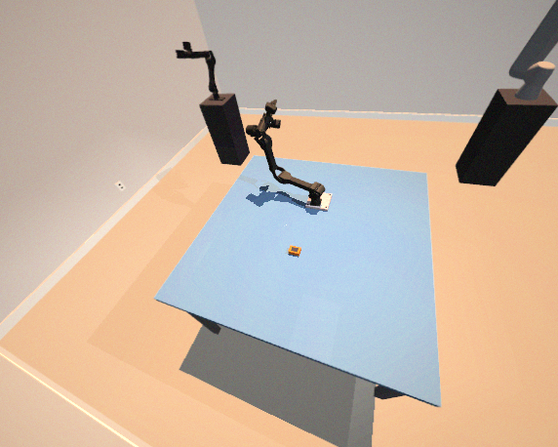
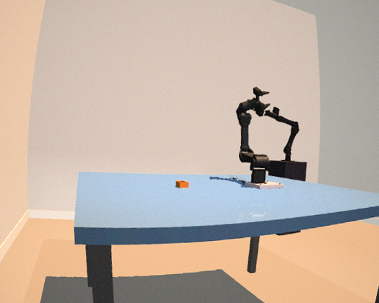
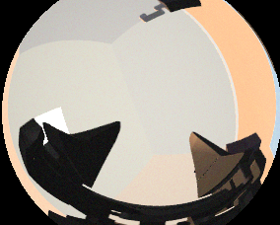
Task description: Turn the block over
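one small orange block [image 1: 294, 251], flat & squarish w/ grey-marked top, sits on smooth blue table [image 1: 371, 293]. arm folded upright, gripper [image 2: 262, 100] raised high, fingers wide apart, empty.

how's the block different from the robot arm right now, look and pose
The block is small, orange and lies flat on the blue table, a grey mark facing up; the arm is tall, black and rears up high. The block sits out in the open, well away from the arm's open, empty pincer. Both rest on the same table.
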`<state>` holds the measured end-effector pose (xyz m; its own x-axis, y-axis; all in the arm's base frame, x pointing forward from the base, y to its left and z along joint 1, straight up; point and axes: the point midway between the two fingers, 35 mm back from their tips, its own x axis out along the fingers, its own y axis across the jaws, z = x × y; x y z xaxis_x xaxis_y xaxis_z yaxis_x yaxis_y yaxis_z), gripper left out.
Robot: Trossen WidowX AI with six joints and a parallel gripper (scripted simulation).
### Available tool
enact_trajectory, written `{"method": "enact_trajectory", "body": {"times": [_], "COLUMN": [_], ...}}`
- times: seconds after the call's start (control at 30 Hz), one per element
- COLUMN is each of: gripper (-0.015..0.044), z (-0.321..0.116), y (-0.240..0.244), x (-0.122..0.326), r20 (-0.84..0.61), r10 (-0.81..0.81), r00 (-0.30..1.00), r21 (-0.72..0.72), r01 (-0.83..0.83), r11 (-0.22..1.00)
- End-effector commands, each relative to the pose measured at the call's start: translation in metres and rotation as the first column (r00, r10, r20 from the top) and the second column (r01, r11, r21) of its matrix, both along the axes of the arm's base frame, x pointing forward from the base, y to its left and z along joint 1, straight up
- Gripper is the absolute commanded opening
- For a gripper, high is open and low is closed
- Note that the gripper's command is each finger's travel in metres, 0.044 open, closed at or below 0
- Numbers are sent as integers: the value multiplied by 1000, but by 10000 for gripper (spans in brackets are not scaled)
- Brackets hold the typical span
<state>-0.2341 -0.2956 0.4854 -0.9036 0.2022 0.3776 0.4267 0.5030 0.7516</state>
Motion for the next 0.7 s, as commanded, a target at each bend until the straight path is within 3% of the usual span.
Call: {"method": "enact_trajectory", "body": {"times": [0.0, 0.1, 0.3, 0.4, 0.67], "gripper": [426, 440, 440, 440, 440], "z": [1, 12, 67, 87, 133], "y": [0, 8, 93, 116, 239], "x": [0, 2, 8, 16, 64], "r20": [-4, -68, -265, -383, -617], "r10": [3, 36, -37, -69, -281], "r00": [1000, 997, 964, 921, 735], "r21": [-7, -110, -403, -432, -655], "r01": [-3, -43, -75, -113, -282], "r11": [1000, 993, 912, 895, 701]}}
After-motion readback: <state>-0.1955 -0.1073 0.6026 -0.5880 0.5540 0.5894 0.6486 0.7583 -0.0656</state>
